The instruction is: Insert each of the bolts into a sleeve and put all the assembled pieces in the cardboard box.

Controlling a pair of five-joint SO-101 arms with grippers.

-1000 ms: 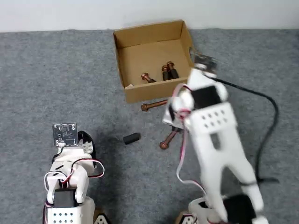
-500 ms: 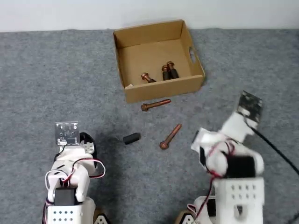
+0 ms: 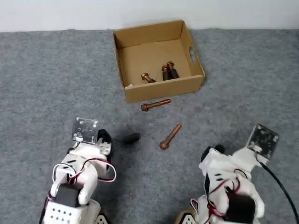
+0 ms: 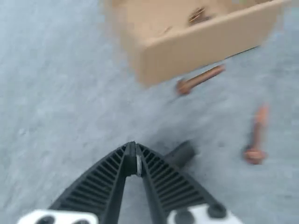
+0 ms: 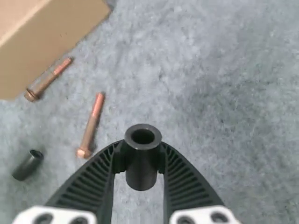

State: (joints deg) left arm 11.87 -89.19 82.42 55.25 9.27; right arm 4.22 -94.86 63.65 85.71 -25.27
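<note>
over the grey carpet (image 3: 42, 93), right tool (image 5: 140, 153) grips a black sleeve (image 5: 141, 163); left tool (image 4: 135, 156) closed.

The left claw (image 4: 135, 157) partly hides a sleeve (image 4: 183, 151); blurred box (image 4: 201, 44) contents are perhaps bolts (image 4: 198, 15).

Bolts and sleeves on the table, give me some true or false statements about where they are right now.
The right gripper clamps a black sleeve. True.
The left gripper holds a bolt. False: it is shut on nothing, beside a second sleeve on the carpet.
Every bolt is in the cardboard box. False: a loose bolt lies just outside it, a second bolt farther off.
The cardboard box holds some pieces. True.
</note>
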